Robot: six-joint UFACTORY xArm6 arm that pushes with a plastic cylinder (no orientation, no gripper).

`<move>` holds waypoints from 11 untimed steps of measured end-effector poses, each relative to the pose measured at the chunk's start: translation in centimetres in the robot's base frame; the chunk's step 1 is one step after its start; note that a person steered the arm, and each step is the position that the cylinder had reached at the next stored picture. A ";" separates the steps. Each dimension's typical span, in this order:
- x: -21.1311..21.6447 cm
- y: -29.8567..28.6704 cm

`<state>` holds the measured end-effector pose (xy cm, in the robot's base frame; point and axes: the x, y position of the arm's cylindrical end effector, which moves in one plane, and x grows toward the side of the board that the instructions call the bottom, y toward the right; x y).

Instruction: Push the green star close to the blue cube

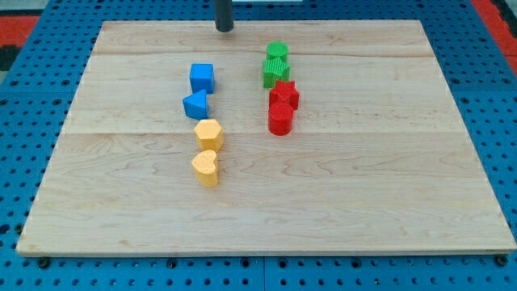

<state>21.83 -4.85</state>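
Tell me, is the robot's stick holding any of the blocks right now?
No, nothing is held. My tip sits alone near the view's top edge of the board, apart from every block. The blue cube and the green star are untouched below it.

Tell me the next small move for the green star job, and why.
Probably swing my tip around to the view's right of the green star. The tip now sits at the board's top edge, above and between the two columns, touching no block. The blue cube lies to the star's left at about the same height, so a leftward push from the star's right side should close the gap.
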 end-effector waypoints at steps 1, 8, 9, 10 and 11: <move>0.2 10.3; 13.1 10.8; 13.6 6.4; 13.0 7.8; 12.1 7.9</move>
